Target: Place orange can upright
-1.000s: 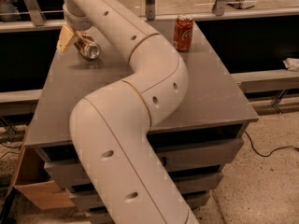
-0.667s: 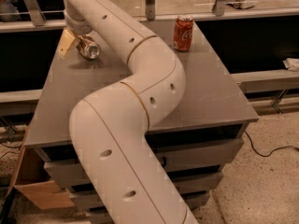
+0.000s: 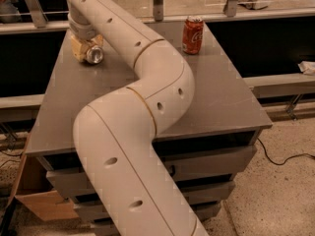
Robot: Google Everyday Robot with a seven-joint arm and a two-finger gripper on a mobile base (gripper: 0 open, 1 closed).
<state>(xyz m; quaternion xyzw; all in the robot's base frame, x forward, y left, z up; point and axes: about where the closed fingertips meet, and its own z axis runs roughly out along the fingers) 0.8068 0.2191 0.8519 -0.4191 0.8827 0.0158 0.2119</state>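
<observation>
The orange can (image 3: 93, 55) lies on its side at the back left of the grey table (image 3: 221, 97), its silver end facing me. My gripper (image 3: 86, 47) hangs from the wrist directly over it. The pale yellow fingers (image 3: 77, 48) sit on either side of the can's body and close on it. Most of the can's golden body is hidden by the fingers. The can rests on or just above the tabletop. My white arm (image 3: 147, 87) sweeps across the middle of the view and hides much of the table.
A red Coca-Cola can (image 3: 192, 35) stands upright at the back of the table, right of the arm. A rail with metal posts (image 3: 157, 1) runs behind the table. A cardboard box (image 3: 34, 200) sits on the floor at the lower left, and a black cable (image 3: 285, 156) lies at the right.
The gripper has shifted right and down onto the can, and its fingers, wide open before, are now closing on it. The can has barely moved.
</observation>
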